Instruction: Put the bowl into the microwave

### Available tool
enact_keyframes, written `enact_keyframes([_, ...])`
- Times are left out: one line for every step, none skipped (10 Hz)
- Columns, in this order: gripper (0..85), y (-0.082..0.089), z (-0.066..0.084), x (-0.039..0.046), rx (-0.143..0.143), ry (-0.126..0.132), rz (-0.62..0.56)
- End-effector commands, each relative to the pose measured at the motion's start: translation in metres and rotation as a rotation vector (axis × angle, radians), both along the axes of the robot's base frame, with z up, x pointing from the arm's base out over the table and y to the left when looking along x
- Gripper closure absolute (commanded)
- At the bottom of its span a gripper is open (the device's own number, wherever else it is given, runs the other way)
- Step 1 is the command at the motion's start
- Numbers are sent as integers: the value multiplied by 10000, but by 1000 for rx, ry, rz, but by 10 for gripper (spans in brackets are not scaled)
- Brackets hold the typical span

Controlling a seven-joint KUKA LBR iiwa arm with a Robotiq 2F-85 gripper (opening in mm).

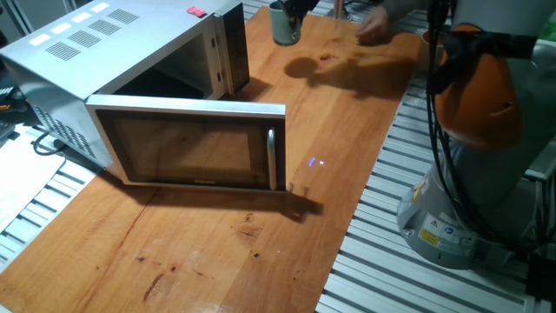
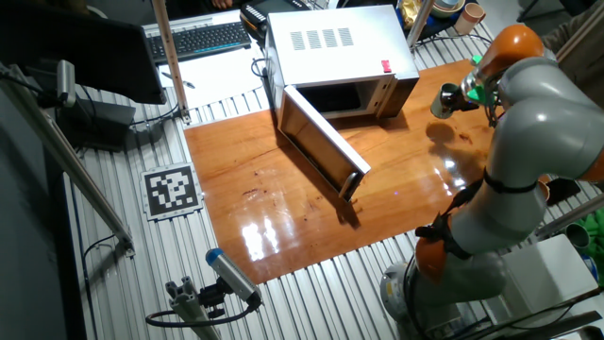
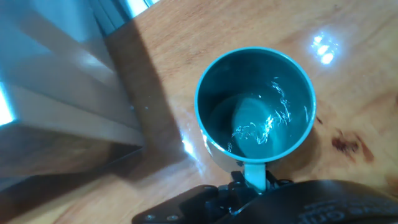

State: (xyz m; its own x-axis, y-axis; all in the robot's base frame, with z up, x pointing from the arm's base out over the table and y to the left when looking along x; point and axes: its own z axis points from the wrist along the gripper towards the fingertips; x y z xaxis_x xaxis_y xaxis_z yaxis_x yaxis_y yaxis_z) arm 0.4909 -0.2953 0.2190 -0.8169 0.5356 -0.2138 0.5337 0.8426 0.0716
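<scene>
I see tool (image 1: 291, 7) pinching mug (image 1: 284, 26) by handle, seemingly lifted off tabletop (image 1: 261, 252) near far edge; microwave (image 1: 130, 52) door (image 1: 195, 143) swung open

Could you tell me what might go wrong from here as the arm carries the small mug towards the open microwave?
1. The end effector seems to pinch only the handle side of the small grey-green ceramic mug, so it could tilt or slip.
2. The boxy silver-white microwave has its dark glass door swung wide beside the opening; the arm might clip it.
3. The mug hangs above the wooden table; a drop could break it.
</scene>
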Motion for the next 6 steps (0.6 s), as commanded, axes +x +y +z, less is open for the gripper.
enact_keyframes([850,43,108,-33,6,3,-14])
enact_keyframes([850,90,134,-55,15,6,-35])
enact_keyframes([850,141,158,-78,10,11,-55])
enact_keyframes([850,203,190,-106,3,12,-77])
enact_keyframes([850,256,210,-128,2,11,-92])
enact_keyframes([850,299,226,-148,5,11,-101])
